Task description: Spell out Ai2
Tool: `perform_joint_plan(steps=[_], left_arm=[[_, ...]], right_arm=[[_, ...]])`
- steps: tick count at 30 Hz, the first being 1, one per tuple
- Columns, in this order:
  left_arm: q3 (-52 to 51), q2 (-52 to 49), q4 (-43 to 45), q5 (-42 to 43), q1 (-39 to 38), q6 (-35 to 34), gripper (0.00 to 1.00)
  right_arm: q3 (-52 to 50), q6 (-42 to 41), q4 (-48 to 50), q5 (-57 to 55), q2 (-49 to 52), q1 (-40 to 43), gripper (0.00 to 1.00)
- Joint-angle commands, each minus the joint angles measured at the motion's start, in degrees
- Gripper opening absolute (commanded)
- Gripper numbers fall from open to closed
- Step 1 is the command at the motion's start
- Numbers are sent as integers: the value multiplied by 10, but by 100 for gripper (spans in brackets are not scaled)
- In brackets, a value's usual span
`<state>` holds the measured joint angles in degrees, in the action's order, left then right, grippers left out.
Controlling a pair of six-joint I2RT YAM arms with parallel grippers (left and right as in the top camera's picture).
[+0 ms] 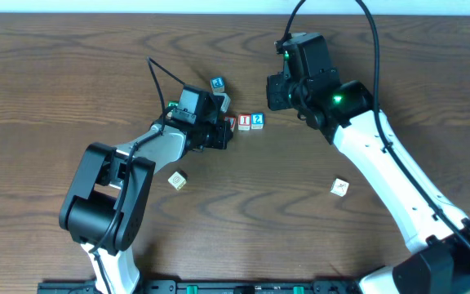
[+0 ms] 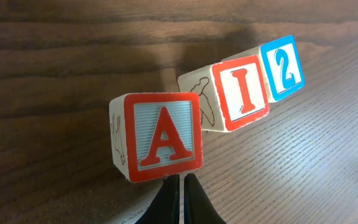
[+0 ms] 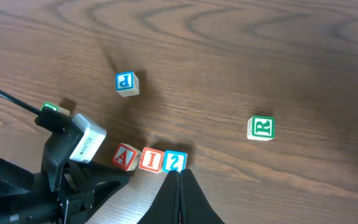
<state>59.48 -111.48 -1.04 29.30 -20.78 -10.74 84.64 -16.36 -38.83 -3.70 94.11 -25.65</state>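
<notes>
Ai2 is nearly spelled near the middle of the bench. The A cube, the I cube and the 2 cube lie in reading order, letters up. The I cube and 2 cube touch side by side in a straight pair. The A cube sits just beside the I cube but is turned a little out of line with them, and it may meet the I cube only at a corner.

The step in hand looks like the last tidy-up, squaring the A cube with its neighbours. The left claw is clenched and empty. Its tips are at the A cube's near side, though contact cannot be made out. The right claw is also clenched on nothing and points at the 2 cube from the far end of the row.

The next move probably calls for a short, gentle push on the A cube, light enough that the I cube and 2 cube do not slide. The blue d cube and green R cube lie well apart and need no handling.
</notes>
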Motion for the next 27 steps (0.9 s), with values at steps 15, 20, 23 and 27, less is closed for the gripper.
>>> perform_joint_plan(steps=[15,20,23,27], left_arm=[[-3,-9,28,-23,1,-15,6],[-3,-9,26,-16,1,-17,6],[-3,-9,9,5,1,-17,6],[-3,2,-27,-4,7,1,6]], right_arm=[[9,-2,-2,-8,-3,8,1],[9,2,-5,-8,-3,10,2],[9,8,-8,-8,-3,12,2],[9,8,-24,-8,-2,23,2]])
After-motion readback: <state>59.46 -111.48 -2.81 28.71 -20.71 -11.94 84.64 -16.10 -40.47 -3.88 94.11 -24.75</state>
